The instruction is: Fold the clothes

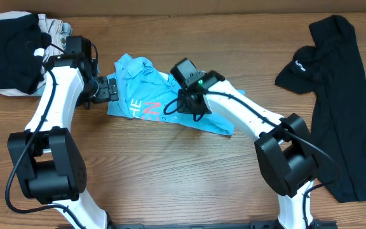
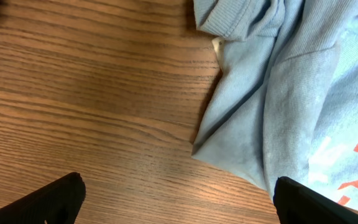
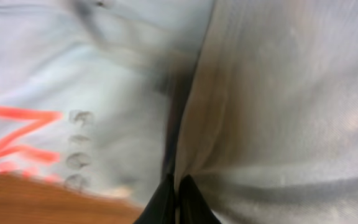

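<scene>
The light blue T-shirt [image 1: 146, 95] with white and red lettering lies crumpled on the table's middle. It also shows in the left wrist view [image 2: 291, 93] and the right wrist view [image 3: 104, 74]. My left gripper [image 1: 110, 89] is open at the shirt's left edge, its jaws [image 2: 176, 202] spread over bare wood beside a fabric corner. My right gripper [image 1: 182, 100] is shut on a pinch of the blue fabric [image 3: 178, 193] near the shirt's middle. A black shirt [image 1: 338, 89] with a small white logo lies spread at the right.
A pile of black and light garments [image 1: 18, 51] sits at the table's far left corner. The wooden table [image 1: 170, 165] runs to a cardboard wall at the back. Both arm bases stand at the front edge.
</scene>
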`<state>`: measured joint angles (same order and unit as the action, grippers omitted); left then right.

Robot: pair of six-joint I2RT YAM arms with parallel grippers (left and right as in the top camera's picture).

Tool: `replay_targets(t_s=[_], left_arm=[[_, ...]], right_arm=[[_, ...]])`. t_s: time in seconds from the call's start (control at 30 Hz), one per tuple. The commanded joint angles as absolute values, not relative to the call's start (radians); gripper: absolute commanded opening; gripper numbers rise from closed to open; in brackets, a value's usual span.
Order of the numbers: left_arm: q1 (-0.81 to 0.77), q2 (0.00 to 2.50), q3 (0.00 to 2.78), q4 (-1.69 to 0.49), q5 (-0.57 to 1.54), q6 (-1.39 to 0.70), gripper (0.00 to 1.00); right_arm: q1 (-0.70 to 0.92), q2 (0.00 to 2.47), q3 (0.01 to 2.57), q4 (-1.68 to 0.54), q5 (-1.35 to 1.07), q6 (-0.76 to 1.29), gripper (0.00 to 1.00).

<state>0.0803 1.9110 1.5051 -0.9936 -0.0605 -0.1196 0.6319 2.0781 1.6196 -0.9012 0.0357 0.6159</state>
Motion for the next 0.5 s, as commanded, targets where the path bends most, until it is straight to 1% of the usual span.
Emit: replay_targets(t_s=[0.0, 0.2, 0.47], left_arm=[[0.078, 1.887, 1.519, -0.989, -0.063, -0.099, 1.0], [0.078, 1.887, 1.519, -0.986, -0.062, -0.089, 1.0], [0.078, 1.887, 1.519, -0.985, -0.062, -0.089, 1.0]], right_arm=[[0.646, 2.07, 1.756, -0.949, -0.076, 0.572, 0.04], [0.653, 2.08, 1.792, -0.983, -0.107, 0.572, 0.04], [0.723, 2.144, 1.786, -0.991, -0.109, 0.576, 0.05]])
